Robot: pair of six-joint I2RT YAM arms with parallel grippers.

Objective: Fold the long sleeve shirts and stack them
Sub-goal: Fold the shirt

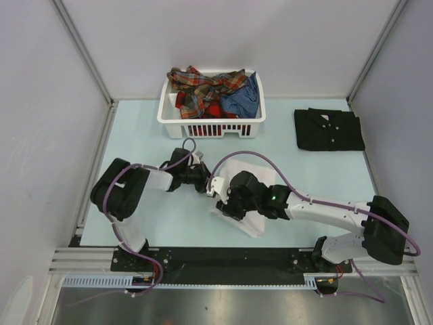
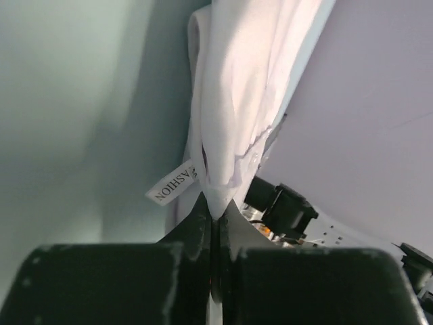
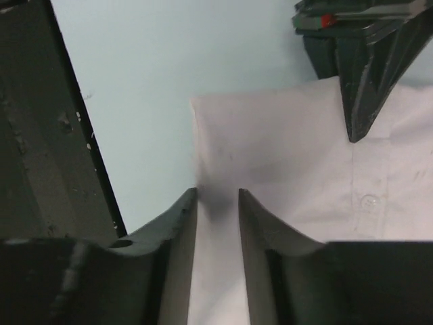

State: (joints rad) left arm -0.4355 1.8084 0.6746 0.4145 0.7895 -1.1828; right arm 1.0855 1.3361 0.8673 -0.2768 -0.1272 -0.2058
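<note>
Top view: both arms crowd over the white shirt (image 1: pixel 262 169). If you draw them in different directions, expect a skewed fold or the wrists knocking together. The shirt lies mid-table (image 1: pixel 135 142), under the left gripper (image 1: pixel 197 177) and the right gripper (image 1: pixel 226 208), well apart from the folded black shirt (image 1: pixel 329 128).

Left wrist view: the jaws are pressed together on a thin fold of white cloth beside its label (image 2: pixel 172 184). The bite looks shallow, so a quick lift may pull it free.

Right wrist view: the jaws stand narrowly parted, with the shirt's corner edge in the gap and no pinch evident. Close carelessly and you may catch only one layer.
</note>
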